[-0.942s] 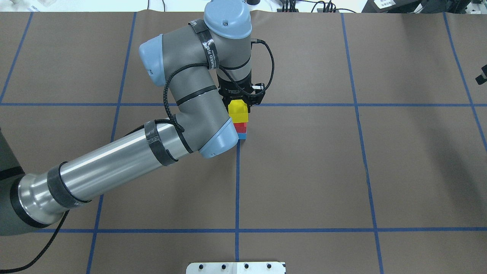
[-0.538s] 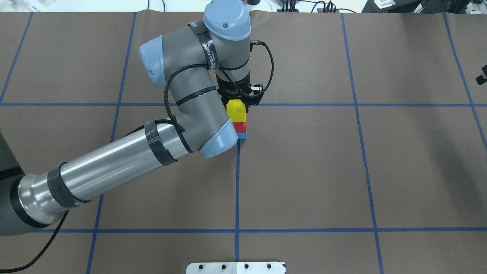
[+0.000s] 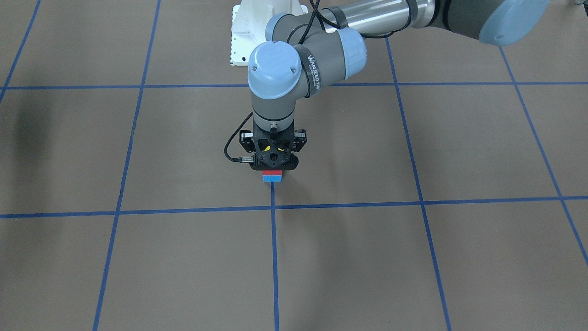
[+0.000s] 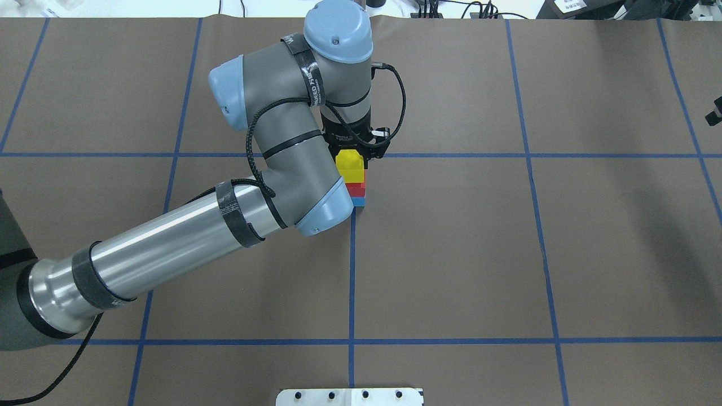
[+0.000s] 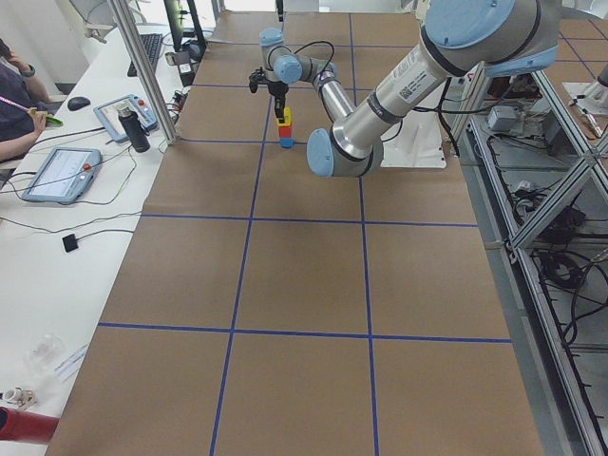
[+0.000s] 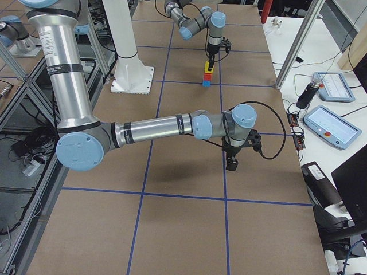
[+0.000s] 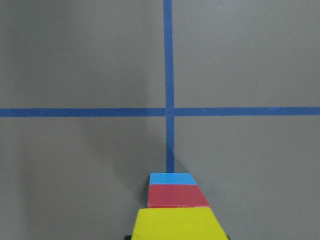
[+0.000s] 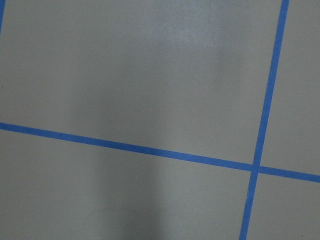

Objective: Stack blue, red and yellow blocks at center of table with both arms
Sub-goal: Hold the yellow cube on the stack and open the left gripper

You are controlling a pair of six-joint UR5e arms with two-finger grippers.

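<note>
We see left tool [image 3: 274, 166] pinching matte yellow cube [image 4: 350, 163] just above red cube [image 4: 356, 186], sky-blue cube [image 4: 359, 201], mid-frame; grey left arm [image 4: 316, 186] covers stack's left side overhead; right tool [image 6: 231, 165]: cannot tell.

A small matte yellow cube [image 4: 350, 164] is held just above a matching red cube [image 4: 356, 186], which is resting on a sky-blue cube [image 4: 359, 201], both standing as an upright stack on a blue tape line [image 4: 352, 270] near the brown worktop [image 4: 451, 254] centre.
</note>
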